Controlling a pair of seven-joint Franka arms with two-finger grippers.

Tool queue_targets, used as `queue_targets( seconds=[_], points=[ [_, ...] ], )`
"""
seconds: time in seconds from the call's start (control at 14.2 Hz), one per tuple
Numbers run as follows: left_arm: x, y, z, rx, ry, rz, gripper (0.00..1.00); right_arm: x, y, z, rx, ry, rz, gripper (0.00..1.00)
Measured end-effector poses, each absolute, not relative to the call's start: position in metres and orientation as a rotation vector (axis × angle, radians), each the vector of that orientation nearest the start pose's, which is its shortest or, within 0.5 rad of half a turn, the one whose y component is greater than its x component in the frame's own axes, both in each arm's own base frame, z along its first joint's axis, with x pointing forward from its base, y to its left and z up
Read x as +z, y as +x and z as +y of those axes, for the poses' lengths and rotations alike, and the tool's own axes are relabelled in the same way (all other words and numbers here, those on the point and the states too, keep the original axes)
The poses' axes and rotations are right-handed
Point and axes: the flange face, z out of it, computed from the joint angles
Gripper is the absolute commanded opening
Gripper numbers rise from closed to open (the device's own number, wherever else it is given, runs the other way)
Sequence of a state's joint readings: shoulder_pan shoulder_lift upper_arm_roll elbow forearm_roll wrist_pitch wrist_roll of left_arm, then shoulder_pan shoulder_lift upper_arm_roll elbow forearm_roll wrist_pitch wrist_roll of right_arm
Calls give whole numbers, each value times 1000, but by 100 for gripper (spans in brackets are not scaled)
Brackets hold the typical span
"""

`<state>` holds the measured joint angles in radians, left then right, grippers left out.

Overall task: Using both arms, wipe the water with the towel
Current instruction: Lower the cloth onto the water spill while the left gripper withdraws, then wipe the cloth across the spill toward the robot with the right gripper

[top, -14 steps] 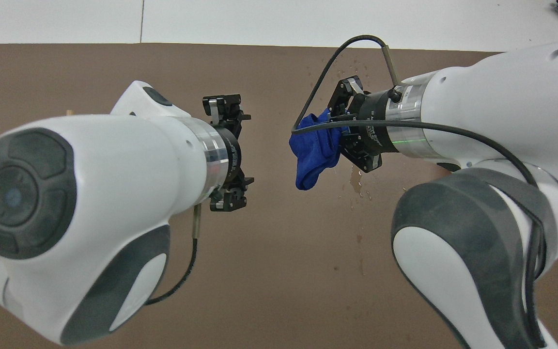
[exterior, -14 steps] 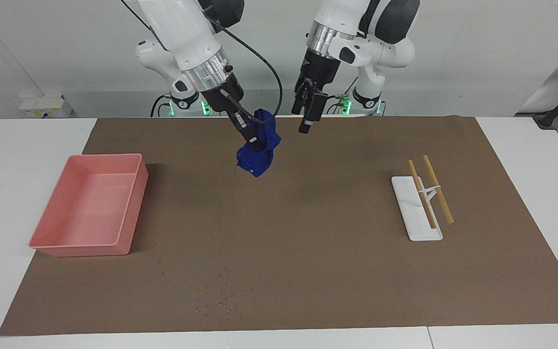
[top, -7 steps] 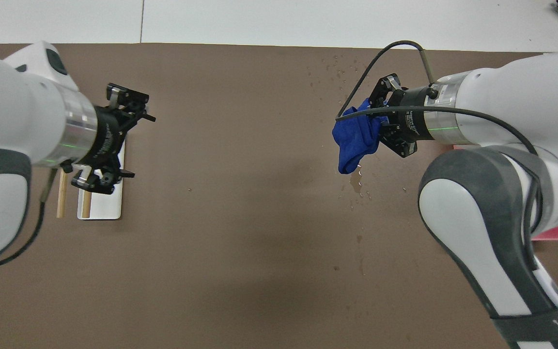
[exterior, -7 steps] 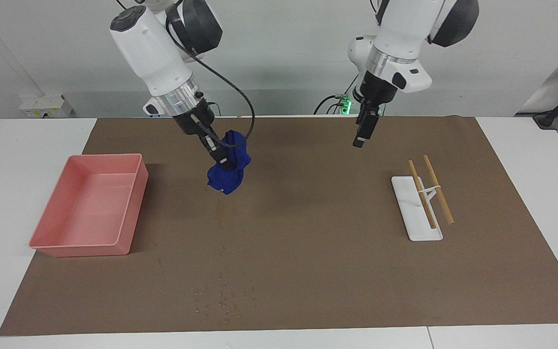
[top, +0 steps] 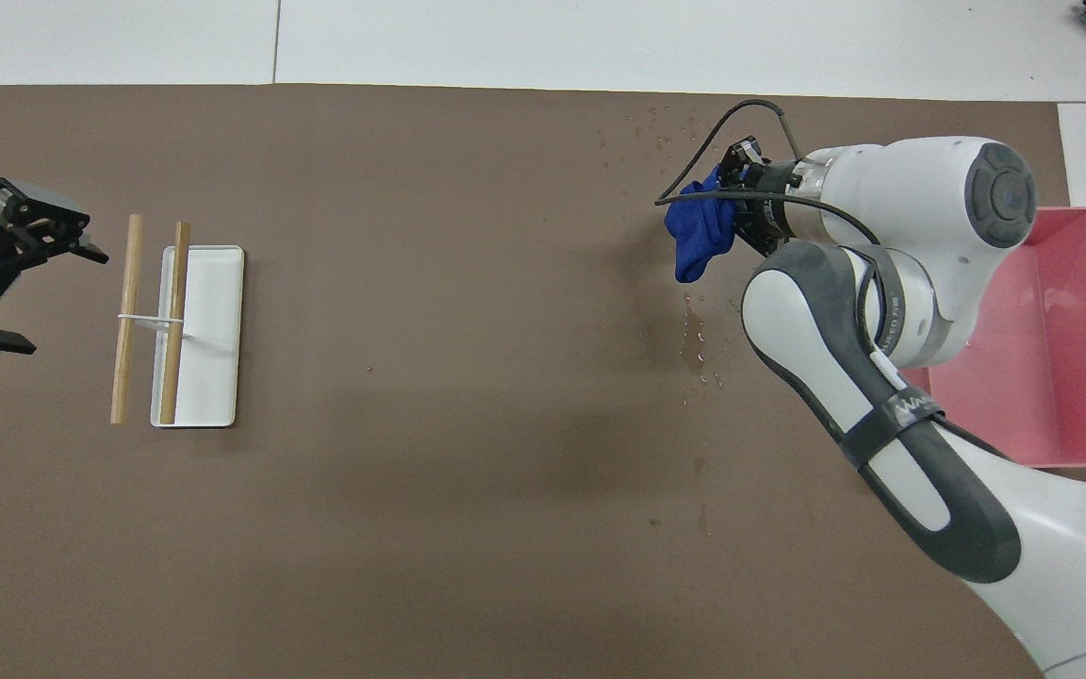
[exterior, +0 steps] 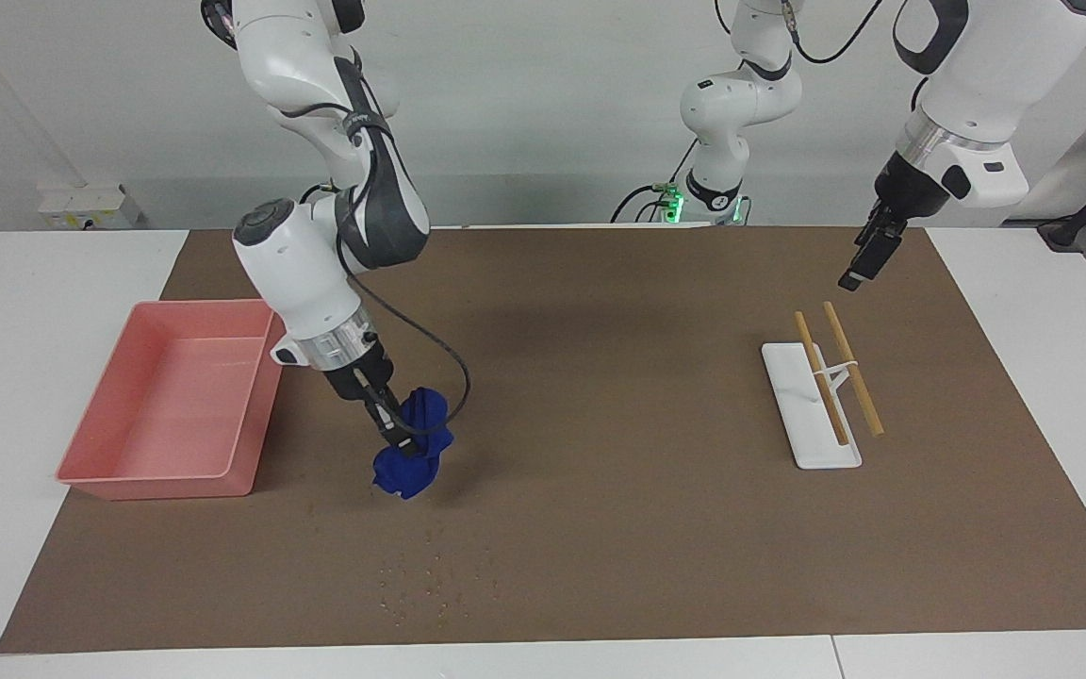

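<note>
Facing view: right tool (exterior: 399, 441) clamped on blue towel (exterior: 411, 457), towel's lower end at or just above brown mat (exterior: 600, 528), beside pink tray (exterior: 175, 401), water droplets (exterior: 435, 575) on mat farther from robots than towel. Left tool (exterior: 862, 263) raised over mat at left arm's end, above white tray (exterior: 809, 405) with two wooden sticks (exterior: 838, 377); finger spacing cannot tell.

Overhead view: right tool (top: 741, 193) gripping towel (top: 701, 231); droplets (top: 699, 349) nearer robots and droplets (top: 666, 132) farther. Left tool (top: 6, 273) at worktop edge beside sticks (top: 149, 321), fingers spread wide.

pink tray (exterior: 256, 405) just beside right tool (exterior: 399, 443), open mat (exterior: 600, 453) between arms
</note>
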<state>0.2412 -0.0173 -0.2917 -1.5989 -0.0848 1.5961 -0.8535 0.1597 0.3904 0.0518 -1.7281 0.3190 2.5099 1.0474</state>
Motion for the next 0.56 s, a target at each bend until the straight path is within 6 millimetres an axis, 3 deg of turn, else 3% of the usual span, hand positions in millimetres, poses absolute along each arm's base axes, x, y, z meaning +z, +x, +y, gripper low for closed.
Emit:
queue_targets(
  seconds=[0.35,0.56],
  points=[
    [622,544,-29,46,-3071,-652,100,338,708,139,-249,-2390,1288,0],
    [622,543,-47,34,-3111,-433,100,315,718,145,-288,-2406,1241,0]
  ],
)
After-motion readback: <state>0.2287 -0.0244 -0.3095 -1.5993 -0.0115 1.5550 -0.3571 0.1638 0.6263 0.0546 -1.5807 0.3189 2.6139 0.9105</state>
